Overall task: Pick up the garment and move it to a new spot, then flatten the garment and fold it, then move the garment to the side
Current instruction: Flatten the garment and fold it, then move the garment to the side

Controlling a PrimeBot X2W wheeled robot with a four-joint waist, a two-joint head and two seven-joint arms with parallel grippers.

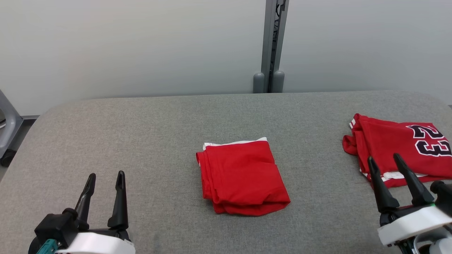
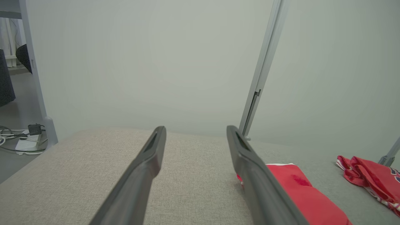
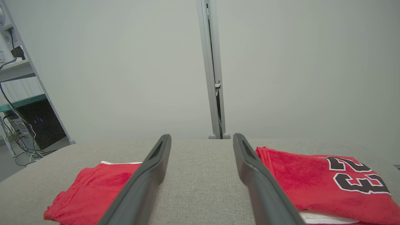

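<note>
A folded red garment [image 1: 242, 176] with a white hem lies at the middle of the grey table [image 1: 148, 127]; it also shows in the left wrist view [image 2: 297, 190] and the right wrist view [image 3: 90, 193]. A second folded red garment [image 1: 399, 148] printed with the number 23 lies at the table's right side [image 3: 315, 184] [image 2: 372, 178]. My left gripper [image 1: 106, 180] stands open at the lower left, well apart from both, with nothing between its fingers [image 2: 195, 131]. My right gripper [image 1: 385, 160] is open at the lower right, its fingertips over the near edge of the numbered garment [image 3: 201, 137].
A grey wall with a vertical metal post [image 1: 273, 46] runs behind the table. Cables and a power strip [image 2: 26, 140] lie on the floor to the left; a shelf with cables [image 3: 15, 103] stands beyond the table's left end.
</note>
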